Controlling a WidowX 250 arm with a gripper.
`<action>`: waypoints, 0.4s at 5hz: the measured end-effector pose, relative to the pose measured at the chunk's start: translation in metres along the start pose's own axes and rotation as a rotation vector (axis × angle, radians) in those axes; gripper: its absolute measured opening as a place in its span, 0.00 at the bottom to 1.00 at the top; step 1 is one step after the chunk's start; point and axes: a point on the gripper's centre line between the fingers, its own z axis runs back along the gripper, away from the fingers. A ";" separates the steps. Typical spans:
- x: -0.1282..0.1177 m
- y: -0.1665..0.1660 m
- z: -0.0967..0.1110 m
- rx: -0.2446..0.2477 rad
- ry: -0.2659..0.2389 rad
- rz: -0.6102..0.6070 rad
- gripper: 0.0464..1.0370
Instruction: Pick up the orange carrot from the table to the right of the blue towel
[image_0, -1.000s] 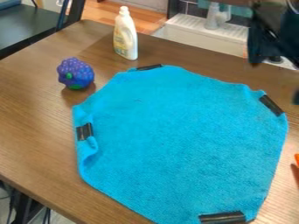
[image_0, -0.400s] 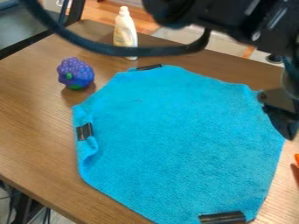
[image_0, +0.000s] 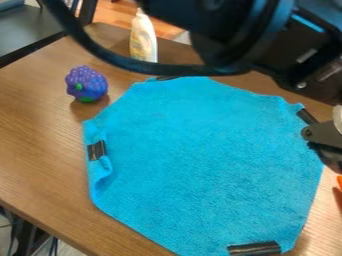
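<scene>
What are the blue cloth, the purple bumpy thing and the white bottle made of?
The blue cloth looks like soft, matte terry or microfibre, judging by its fuzzy, fine-textured surface and rumpled edge. The purple bumpy thing seems to be moulded plastic or rubber; its rounded bumps don't settle which. The white bottle is probably smooth, hard plastic, given its moulded shape and soft sheen.

No lettering, number or sign can be read on the surface (image_0: 40, 165) or the things it carries; a pale label (image_0: 139, 49) fronts a white bottle (image_0: 147, 35), its print illegible.
</scene>
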 end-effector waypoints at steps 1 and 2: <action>-0.003 -0.002 -0.006 0.175 0.145 0.177 0.96; -0.005 -0.014 -0.008 0.225 0.228 0.309 0.96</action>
